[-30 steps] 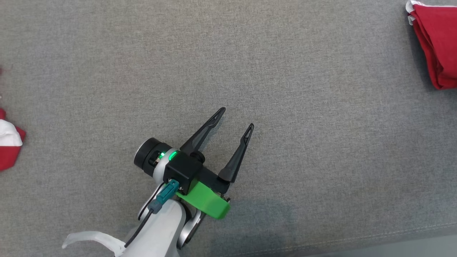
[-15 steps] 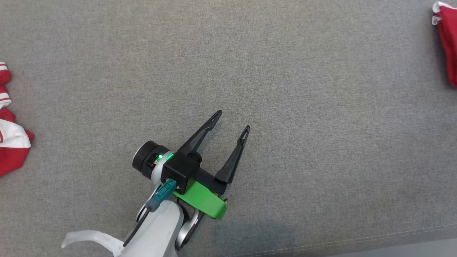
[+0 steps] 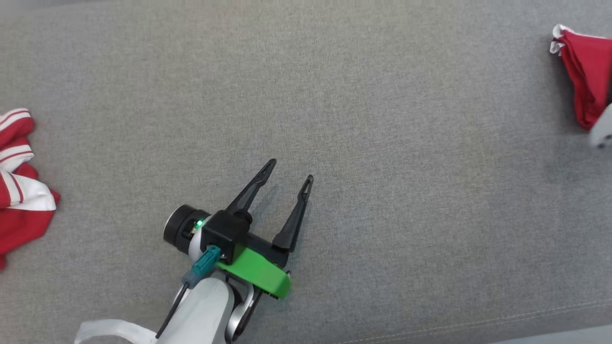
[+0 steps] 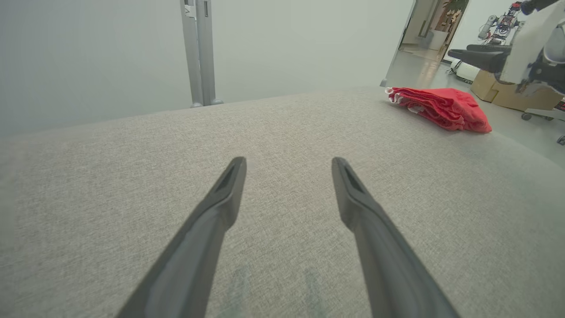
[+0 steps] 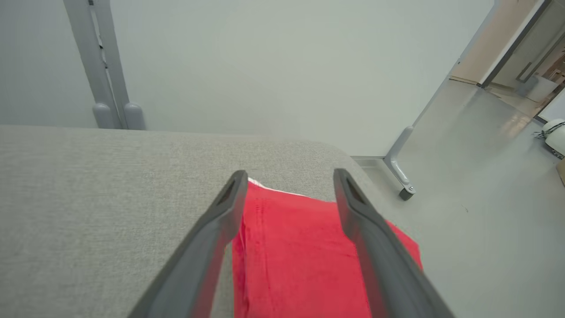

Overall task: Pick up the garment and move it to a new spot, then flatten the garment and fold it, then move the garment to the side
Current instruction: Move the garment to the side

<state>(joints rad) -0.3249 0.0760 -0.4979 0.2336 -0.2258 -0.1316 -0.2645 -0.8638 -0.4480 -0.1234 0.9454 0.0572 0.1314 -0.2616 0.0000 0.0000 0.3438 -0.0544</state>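
A folded red garment (image 3: 585, 71) lies at the far right of the grey fabric surface (image 3: 382, 143); the left wrist view has it far off to the upper right (image 4: 441, 108). My right gripper (image 5: 290, 173) hangs open just above it, the red cloth (image 5: 295, 247) showing between and under its fingers. A pale part of the right arm (image 3: 603, 129) pokes in beside that garment. My left gripper (image 3: 291, 170) is open and empty over bare fabric near the front middle, and its own view (image 4: 288, 162) shows the same. A crumpled red and white garment (image 3: 19, 191) lies at the left edge.
A stitched seam (image 3: 478, 320) marks the surface's front edge. Behind the surface stand a grey metal post (image 4: 198, 53) and a pale wall. Past the right end is bare floor with a caster leg (image 5: 399, 176) and a cardboard box (image 4: 507, 92).
The head camera has shifted, so more of the red and white garment shows at the left. A pale part of the right arm has come in at the right edge. Left gripper stays open.
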